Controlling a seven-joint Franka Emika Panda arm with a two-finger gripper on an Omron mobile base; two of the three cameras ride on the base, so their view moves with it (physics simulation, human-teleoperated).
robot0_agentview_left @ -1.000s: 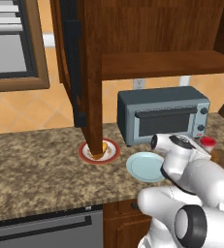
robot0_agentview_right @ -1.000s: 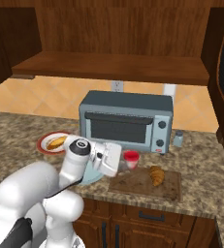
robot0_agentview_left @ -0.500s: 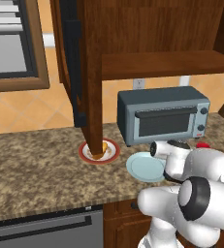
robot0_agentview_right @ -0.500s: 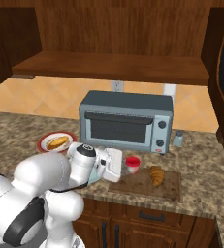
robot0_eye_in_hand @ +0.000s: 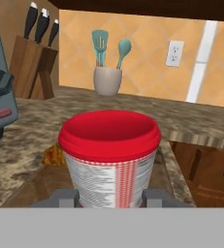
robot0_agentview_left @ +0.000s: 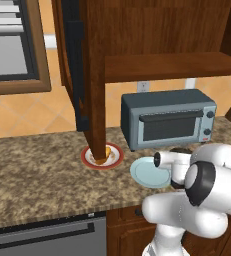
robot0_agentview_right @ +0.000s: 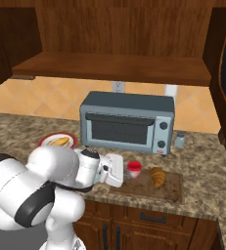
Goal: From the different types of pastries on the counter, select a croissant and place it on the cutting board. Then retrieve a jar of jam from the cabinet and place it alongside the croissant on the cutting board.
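My gripper [robot0_eye_in_hand: 110,196] is clamped on one jar of jam [robot0_eye_in_hand: 109,157], a finger on each side: upright, red lid up, squat cylinder, checked whitish label. It sits over the near end of the flat brown wooden cutting board [robot0_agentview_right: 170,189]. One ridged golden croissant [robot0_agentview_right: 158,176] lies just beyond the jar on the board, long axis running across the way my fingers point.

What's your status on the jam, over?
Gripper shut on jar of jam, at the cutting board. Croissant already on board. Nothing between them.
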